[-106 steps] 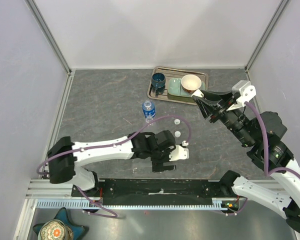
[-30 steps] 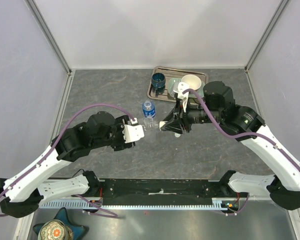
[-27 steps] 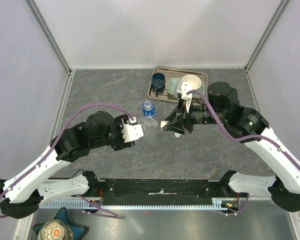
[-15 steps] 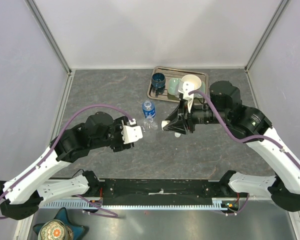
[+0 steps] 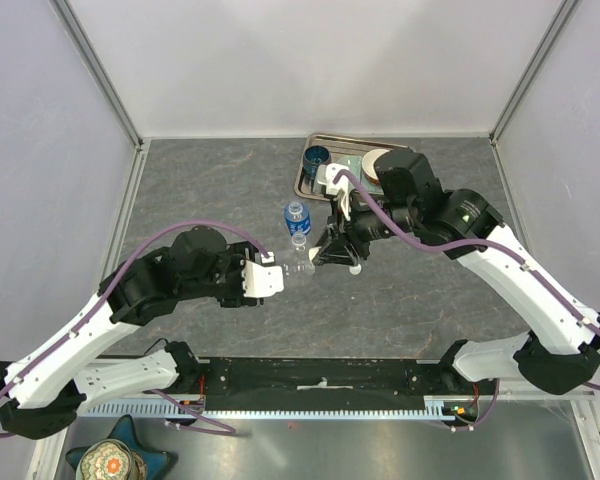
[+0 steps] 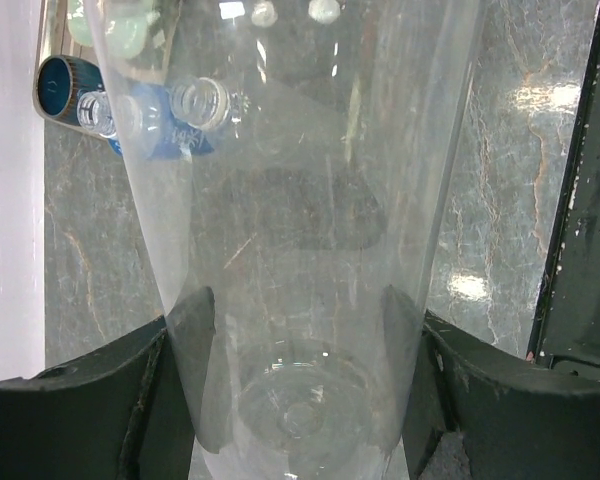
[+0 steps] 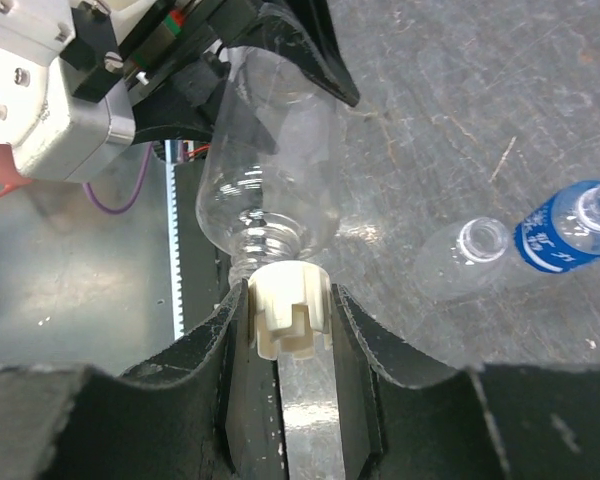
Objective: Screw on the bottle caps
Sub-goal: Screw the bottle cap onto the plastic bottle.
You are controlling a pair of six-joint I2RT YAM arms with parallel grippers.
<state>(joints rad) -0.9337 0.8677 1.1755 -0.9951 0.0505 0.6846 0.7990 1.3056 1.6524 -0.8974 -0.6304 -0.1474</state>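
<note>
A clear unlabelled bottle (image 5: 298, 266) lies tilted in the air with my left gripper (image 5: 285, 270) shut on its body. In the left wrist view the bottle (image 6: 300, 250) fills the frame between both fingers (image 6: 188, 370). My right gripper (image 7: 290, 315) is shut on a cream bottle cap (image 7: 290, 305), which is just short of the bottle's threaded neck (image 7: 265, 245). From above, the right gripper (image 5: 322, 256) nears the bottle's mouth. A blue-labelled bottle (image 5: 296, 216) and another clear bottle (image 7: 460, 262) stand open on the table just beyond.
A metal tray (image 5: 307, 186) at the back holds a dark blue cup (image 5: 317, 157) and a white-and-tan bowl (image 5: 373, 160), partly hidden by my right arm. Grey walls close in the table on three sides.
My right wrist has swung and turned with the cap, closing in on the bottle's mouth. The left gripper has shifted up and left with its bottle.
</note>
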